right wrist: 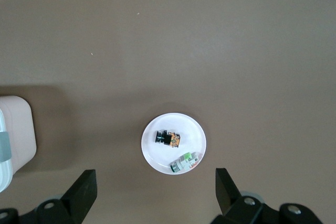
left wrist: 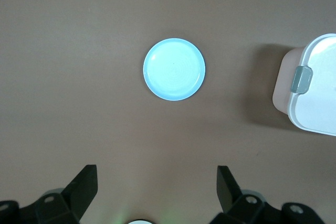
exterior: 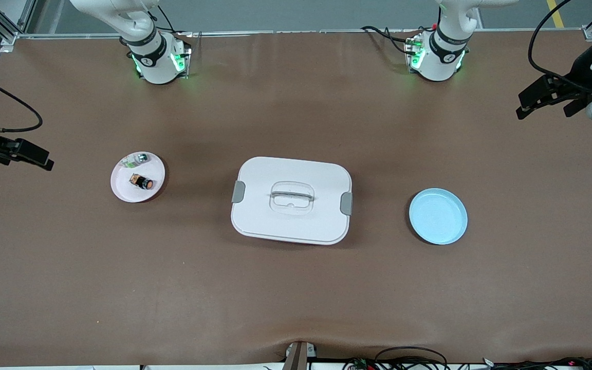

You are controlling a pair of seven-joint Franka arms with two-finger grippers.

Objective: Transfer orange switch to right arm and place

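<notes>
the orange switch (exterior: 142, 182) lay on its side on the white plate (exterior: 121, 191), left of centre in the front view. its long axis ran slightly off the horizontal of that frame, the round orange face turned toward the box and a little toward the camera, the black body with orange marks trailing toward the right arm's end of the table. in the right wrist view the switch (right wrist: 168, 139) sat near the middle of the plate (right wrist: 152, 153).

a whitish-clear part with green and silver (exterior: 137, 160) shared the plate, farther from the camera than the switch and apart from it.

a white lidded box (exterior: 291, 200) with grey side clips and a clear handle stood at the centre of the frame, between the white plate and a pale blue plate (exterior: 438, 216) at centre right. the blue plate held nothing.

the right gripper (right wrist: 156, 190) hung high at the left edge of the front view, fingers spread wide and holding nothing; the white plate showed between them in its wrist view. the left gripper (left wrist: 157, 187) hung high at the upper right edge, likewise wide and unloaded, the blue plate (left wrist: 174, 69) in view below it. nothing lay over the switch.
</notes>
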